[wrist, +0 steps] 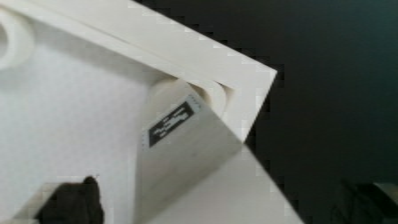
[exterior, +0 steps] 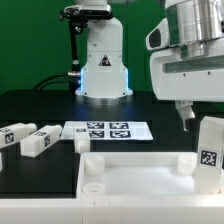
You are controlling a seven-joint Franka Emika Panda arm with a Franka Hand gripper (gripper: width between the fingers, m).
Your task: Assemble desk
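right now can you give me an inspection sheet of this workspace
surface: black table, with the marker board lying flat on it
job's things: white tabletop in front, round corner sockets showing; one leg upright at its corner on the exterior view's right; loose legs lying on the exterior view's left
clutter: nothing seen
grippers: gripper at the upright leg's top; it is open, not shut on the leg
cables: dark cable beside the robot base
surroundings: green backdrop
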